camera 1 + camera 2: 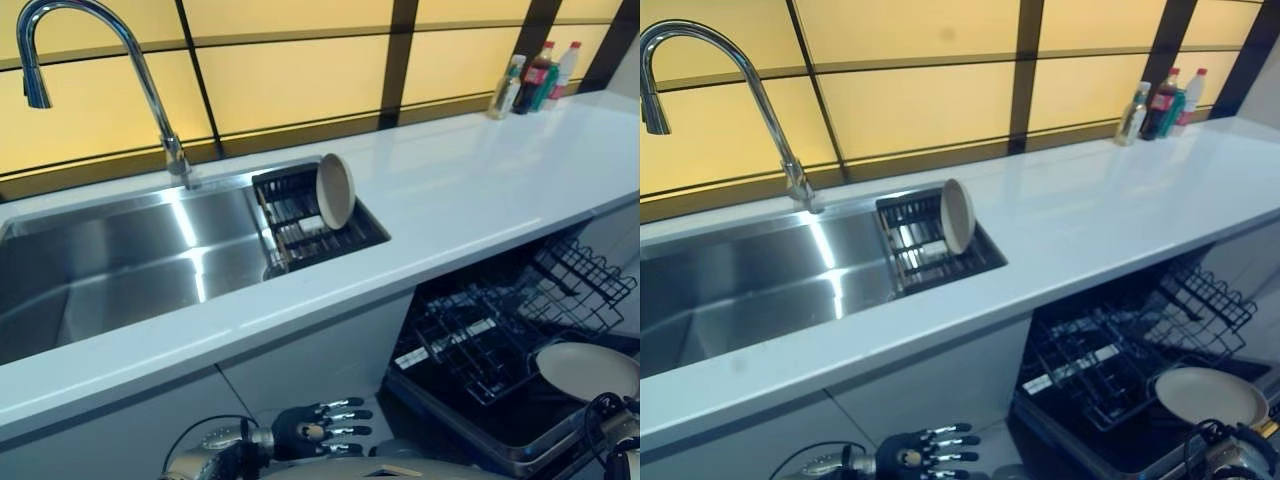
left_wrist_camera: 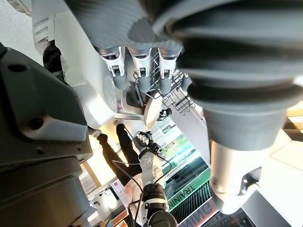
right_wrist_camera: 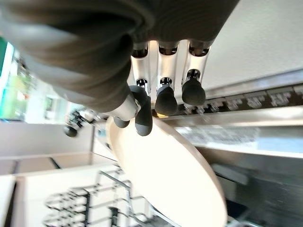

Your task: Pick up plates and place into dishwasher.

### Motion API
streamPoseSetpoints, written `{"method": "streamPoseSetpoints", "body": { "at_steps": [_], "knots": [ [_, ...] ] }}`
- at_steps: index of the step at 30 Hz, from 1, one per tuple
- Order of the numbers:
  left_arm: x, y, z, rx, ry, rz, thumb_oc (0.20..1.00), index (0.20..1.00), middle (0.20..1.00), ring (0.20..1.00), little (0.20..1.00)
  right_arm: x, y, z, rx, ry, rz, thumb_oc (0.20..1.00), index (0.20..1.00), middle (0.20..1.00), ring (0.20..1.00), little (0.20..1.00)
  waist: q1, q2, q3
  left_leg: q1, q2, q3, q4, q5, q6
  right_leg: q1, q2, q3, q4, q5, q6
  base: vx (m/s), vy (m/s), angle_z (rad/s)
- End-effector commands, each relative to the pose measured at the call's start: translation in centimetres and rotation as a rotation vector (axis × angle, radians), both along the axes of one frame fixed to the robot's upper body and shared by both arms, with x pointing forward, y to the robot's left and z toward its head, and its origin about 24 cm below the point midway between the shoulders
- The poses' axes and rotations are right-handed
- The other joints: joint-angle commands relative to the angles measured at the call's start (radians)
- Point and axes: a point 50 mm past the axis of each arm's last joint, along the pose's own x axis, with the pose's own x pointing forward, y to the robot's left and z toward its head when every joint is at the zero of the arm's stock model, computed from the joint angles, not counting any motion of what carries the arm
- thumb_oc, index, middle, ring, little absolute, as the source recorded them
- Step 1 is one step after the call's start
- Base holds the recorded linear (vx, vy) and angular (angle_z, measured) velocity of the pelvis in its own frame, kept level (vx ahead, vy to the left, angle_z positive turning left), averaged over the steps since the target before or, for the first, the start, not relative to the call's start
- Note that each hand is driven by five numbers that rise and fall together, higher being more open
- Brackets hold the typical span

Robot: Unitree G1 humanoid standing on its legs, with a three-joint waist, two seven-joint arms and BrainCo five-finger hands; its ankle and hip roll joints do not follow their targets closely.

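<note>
A steel sink [image 1: 120, 260] with a tall faucet [image 1: 150, 95] is set into the white bench [image 1: 470, 190]. A cream plate [image 1: 336, 190] is stood upright in the dark sink rack [image 1: 300, 225]. The left robot hand [image 1: 320, 428] is seen low before the cabinet, fingers straight and holding nothing. Bottles [image 1: 535, 80] are stood at the bench's far right. A second plate [image 3: 165, 175] is pinched by the right robot hand [image 3: 151, 101] above the open dishwasher rack [image 1: 480, 340].

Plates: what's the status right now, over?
Right hand pinching plate over dishwasher rack. Left hand open, low. Second plate upright in sink rack.
</note>
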Motion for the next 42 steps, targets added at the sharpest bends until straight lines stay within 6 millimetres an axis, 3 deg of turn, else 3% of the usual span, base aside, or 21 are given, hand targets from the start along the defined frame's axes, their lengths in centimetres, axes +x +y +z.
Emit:
{"method": "streamPoseSetpoints", "body": {
  "at_steps": [1,10,13,14,15,16,22,31,42],
  "knots": [
    [1.1,-0.6,1.4,-0.109,-0.063,0.053,1.000,1.000,1.000,1.000,1.000,0.2,-1.9,2.7,-0.165,-0.089,-0.062,0.200,0.200,0.200,0.200,0.200,-0.020,0.028,-0.002,0.147,-0.001,0.027,-0.031,-0.182,0.055,-0.136,0.013,0.016,0.022,0.110,0.085,-0.03,0.029,-0.09],
    [1.1,-0.6,1.2,-0.111,-0.066,0.067,1.000,1.000,1.000,1.000,1.000,-0.5,-2.1,3.1,-0.209,-0.117,-0.069,0.200,0.200,0.200,0.200,0.200,-0.035,0.027,-0.003,0.140,-0.008,0.032,-0.031,-0.183,0.059,-0.146,0.015,0.027,0.028,0.111,0.085,-0.01,0.013,-0.06],
    [1.0,-0.6,1.2,-0.115,-0.065,0.061,1.000,1.000,1.000,1.000,1.000,-0.2,-1.8,2.8,-0.204,-0.090,0.007,0.200,0.200,0.200,0.200,0.200,-0.036,0.027,-0.003,0.140,-0.012,0.032,-0.033,-0.185,0.060,-0.154,0.013,0.028,0.032,0.117,0.087,0.00,0.003,0.04],
    [1.0,-0.7,1.2,-0.115,-0.065,0.059,1.000,1.000,1.000,1.000,1.000,0.2,-1.7,2.7,-0.194,-0.084,0.031,0.404,0.404,0.404,0.404,0.404,-0.035,0.027,-0.001,0.139,-0.013,0.031,-0.032,-0.184,0.059,-0.156,0.013,0.030,0.033,0.117,0.087,0.00,0.000,0.00],
    [0.9,-0.7,1.1,-0.115,-0.065,0.058,1.000,1.000,1.000,1.000,1.000,0.4,-1.5,2.7,-0.196,-0.081,0.044,0.928,0.928,0.928,0.928,0.928,-0.035,0.027,0.001,0.139,-0.013,0.031,-0.033,-0.182,0.059,-0.158,0.013,0.030,0.034,0.115,0.085,0.00,0.000,0.00],
    [0.8,-0.7,1.1,-0.115,-0.066,0.058,1.000,1.000,1.000,1.000,1.000,0.7,-1.4,2.7,-0.203,-0.079,0.054,1.000,1.000,1.000,1.000,1.000,-0.034,0.027,0.003,0.138,-0.013,0.032,-0.030,-0.182,0.059,-0.161,0.013,0.030,0.038,0.113,0.084,0.00,0.000,0.00],
    [1.4,-0.5,1.5,-0.116,-0.076,0.045,1.000,1.000,1.000,1.000,1.000,1.3,-1.0,2.5,-0.184,-0.070,0.062,1.000,1.000,1.000,1.000,1.000,-0.016,0.026,0.019,0.118,-0.007,0.023,-0.010,-0.179,0.059,-0.163,0.017,0.024,0.045,0.100,0.076,0.00,-0.047,0.02],
    [1.2,0.0,1.6,-0.095,-0.057,0.028,1.000,1.000,1.000,1.000,1.000,0.1,-1.9,2.6,-0.181,-0.022,-0.075,1.000,1.000,1.000,1.000,1.000,0.028,0.028,0.030,0.109,0.011,-0.006,-0.007,-0.169,0.048,-0.127,0.033,-0.001,0.031,0.064,0.059,0.04,-0.077,0.09],
    [0.7,0.2,1.4,-0.078,-0.036,0.008,1.000,1.000,1.000,1.000,1.000,-0.2,-1.6,1.9,-0.144,0.050,-0.034,1.000,1.000,1.000,1.000,1.000,0.045,0.025,0.030,0.111,0.031,-0.021,-0.010,-0.161,0.031,-0.109,0.044,-0.017,0.020,0.060,0.057,0.04,-0.064,0.08]
  ]
}}
